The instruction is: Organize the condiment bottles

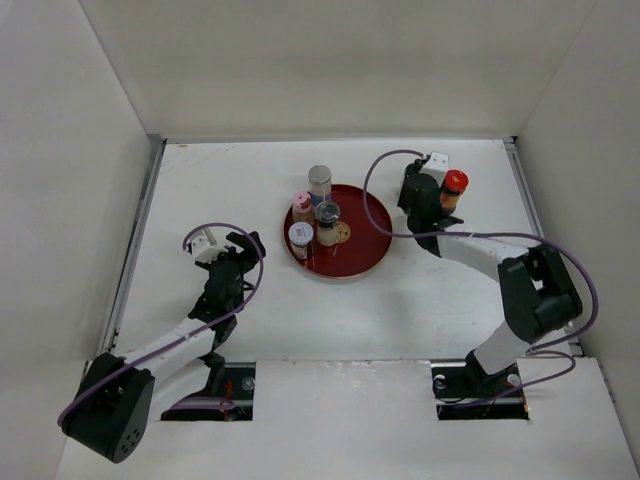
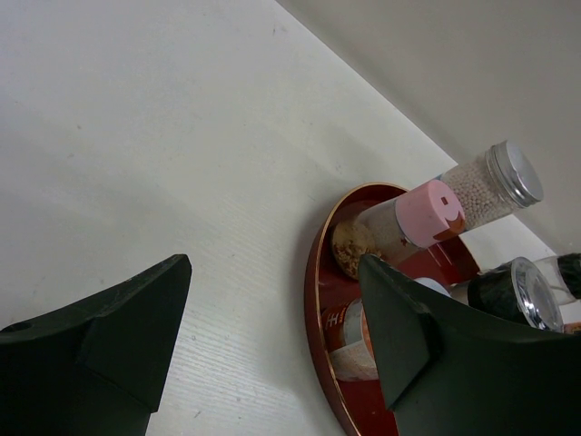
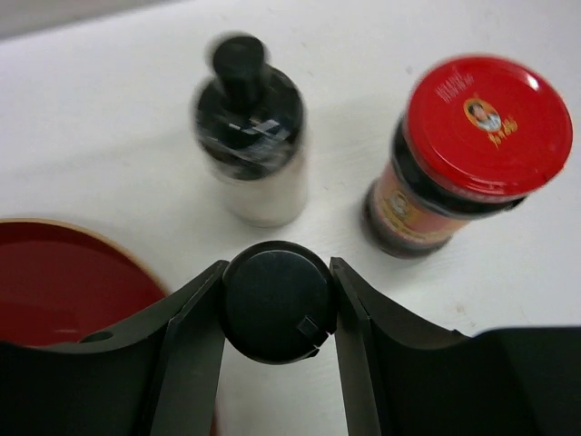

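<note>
A black-cap bottle (image 3: 277,300) sits just right of the tray (image 1: 375,225), outside its rim. The right jaws are clenched on its cap, 1 jaw pressed against each side. Whether its base has left the table (image 1: 230,180) cannot be told.

Seen from the right wrist, 2 more stand just beyond it. One is a white bottle (image 3: 252,154) with a black top (blurred, its label unreadable) and the other is a red-cap jar (image 3: 481,127). Both are upright, apart from each other and from the jaws. From above, the right arm hides the gripped bottle and the white one, and only the red-cap jar shows beside it.

On the round red tray, mid-table, 4 jars stand upright in a tight cluster on the left half. The silver-cap jar (image 1: 319,178) is farthest back, then the pink-cap jar (image 1: 302,203) and grey-cap jar (image 1: 327,212). The white-cap jar (image 1: 300,236) is nearest the arms. The tray's right half is bare.

The left jaws are released, with nothing between them. They hang over bare table well left of the tray and face it.

The step in hand looks like picking up a 5th container for the tray. The next move calls for a straight lift clear of the 2 neighbours. The bottle then goes left over the rim and down onto the bare half without nudging the cluster. With the hold on the cap alone, the bottle may tilt or swing.
</note>
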Available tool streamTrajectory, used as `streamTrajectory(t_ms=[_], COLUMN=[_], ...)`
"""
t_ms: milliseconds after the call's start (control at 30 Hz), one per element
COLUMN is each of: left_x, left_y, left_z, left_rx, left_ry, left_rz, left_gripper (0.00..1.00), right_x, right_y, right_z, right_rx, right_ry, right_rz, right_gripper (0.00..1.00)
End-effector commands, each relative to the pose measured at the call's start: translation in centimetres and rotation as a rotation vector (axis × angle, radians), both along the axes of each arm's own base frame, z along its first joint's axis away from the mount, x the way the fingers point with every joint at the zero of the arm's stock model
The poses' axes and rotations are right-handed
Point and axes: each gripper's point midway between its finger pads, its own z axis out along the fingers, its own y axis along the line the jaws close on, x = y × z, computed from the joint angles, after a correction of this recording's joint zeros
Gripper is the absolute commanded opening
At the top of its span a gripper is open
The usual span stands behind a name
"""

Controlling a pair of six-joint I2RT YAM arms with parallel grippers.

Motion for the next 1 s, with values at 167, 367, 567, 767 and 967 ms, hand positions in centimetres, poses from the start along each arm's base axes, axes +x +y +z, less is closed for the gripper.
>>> streamTrajectory(t_ms=[167, 367, 567, 767, 967], left_x=[0.4, 0.3, 0.3, 0.3, 0.4], left_y=[-0.6, -0.5, -0.2, -0.4, -0.4], left_z=[1.7, 1.8, 1.8, 1.8, 1.7], left_rx=[-0.037, -0.039, -0.039, -0.039, -0.037], left_ry=[-0.059, -0.064, -0.064, -0.064, -0.061], left_rz=[-0.013, -0.012, -0.004, -0.009, -0.010], left_gripper=[0.73, 0.73, 0.73, 0.73, 0.73], right_x=[1.2, 3.6, 4.7, 4.2, 3.3], right_y=[10.7, 16.7, 19.4, 19.3, 19.0], right_z=[7.1, 6.7, 4.0, 0.6, -1.7], right_rx=[0.133, 0.143, 0.124, 0.094, 0.074], right_ry=[-0.182, -0.158, -0.088, -0.015, 0.037], right_rz=[0.265, 0.374, 0.409, 0.401, 0.399], right_gripper=[0.49, 0.50, 0.51, 0.52, 0.60])
